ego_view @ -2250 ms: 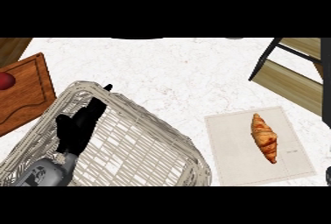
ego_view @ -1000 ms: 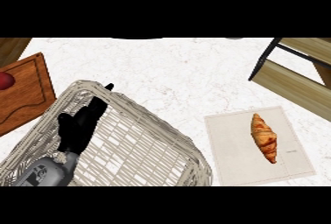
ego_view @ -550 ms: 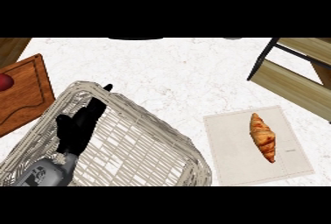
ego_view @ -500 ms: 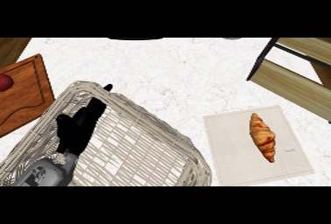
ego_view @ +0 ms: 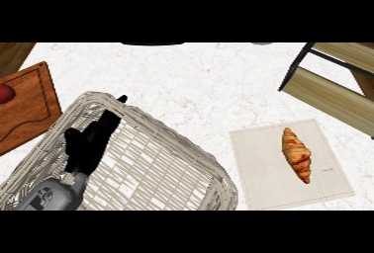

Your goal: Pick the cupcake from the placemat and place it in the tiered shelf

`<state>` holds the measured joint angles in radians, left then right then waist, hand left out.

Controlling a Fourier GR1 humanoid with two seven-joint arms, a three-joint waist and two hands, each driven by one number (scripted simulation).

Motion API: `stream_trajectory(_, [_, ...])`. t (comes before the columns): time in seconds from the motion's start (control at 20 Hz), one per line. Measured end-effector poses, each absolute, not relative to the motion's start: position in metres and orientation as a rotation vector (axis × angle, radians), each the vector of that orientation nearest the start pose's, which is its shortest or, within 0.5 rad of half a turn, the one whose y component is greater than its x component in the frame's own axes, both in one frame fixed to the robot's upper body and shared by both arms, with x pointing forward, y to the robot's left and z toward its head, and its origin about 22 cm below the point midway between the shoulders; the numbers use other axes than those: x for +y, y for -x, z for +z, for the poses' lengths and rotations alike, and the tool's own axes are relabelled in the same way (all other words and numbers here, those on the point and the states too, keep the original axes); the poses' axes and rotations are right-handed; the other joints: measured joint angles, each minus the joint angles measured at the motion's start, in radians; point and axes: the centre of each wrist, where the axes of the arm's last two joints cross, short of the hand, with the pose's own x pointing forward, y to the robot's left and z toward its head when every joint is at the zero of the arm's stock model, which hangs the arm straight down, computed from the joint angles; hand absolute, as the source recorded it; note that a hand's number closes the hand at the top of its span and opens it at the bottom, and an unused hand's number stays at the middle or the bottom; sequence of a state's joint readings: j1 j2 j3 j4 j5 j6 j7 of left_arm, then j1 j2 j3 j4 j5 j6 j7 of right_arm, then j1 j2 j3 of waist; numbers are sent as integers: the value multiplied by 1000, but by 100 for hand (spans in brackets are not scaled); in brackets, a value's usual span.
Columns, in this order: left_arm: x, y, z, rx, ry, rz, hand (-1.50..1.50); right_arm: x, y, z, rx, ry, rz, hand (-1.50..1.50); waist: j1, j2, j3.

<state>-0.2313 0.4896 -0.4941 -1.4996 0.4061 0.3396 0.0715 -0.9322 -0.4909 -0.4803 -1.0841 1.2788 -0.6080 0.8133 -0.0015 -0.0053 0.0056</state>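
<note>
A golden-brown croissant lies lengthwise on a pale beige placemat at the right of the white marble counter; I see no cupcake. The tiered shelf, pale wood boards in a black frame, stands at the upper right, beyond the mat. My left hand shows at the lower left over a wicker basket, fingers straight and pointing up toward the basket's far rim, holding nothing. It is far from the croissant. My right hand is out of view.
The large whitish wicker basket fills the lower left. A brown wooden cutting board lies at the left edge with a red fruit on it. Bare marble stretches between basket, mat and shelf.
The whole view has shifted very slightly; the left hand stays still over the basket and the croissant has not moved.
</note>
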Motion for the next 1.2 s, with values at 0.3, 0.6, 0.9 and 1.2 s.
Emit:
stream_trajectory(0.3, [222,-266,30,-1459,-20,-242,0,-358,-376,293,-1375,1682,-751,-150,-4,-1,-1])
stream_trajectory(0.6, [226,-263,29,-1458,-33,-226,0,-373,-335,339,-1403,1678,-979,-150,-16,-6,-3])
stream_trajectory(0.9, [232,-259,27,-1440,-51,-206,0,-387,-284,340,-1275,1620,-1063,-150,-46,-14,-4])
stream_trajectory(1.2, [237,-255,26,-1426,-73,-185,0,-396,-222,334,-1192,1612,-1001,-150,-77,-22,-5])
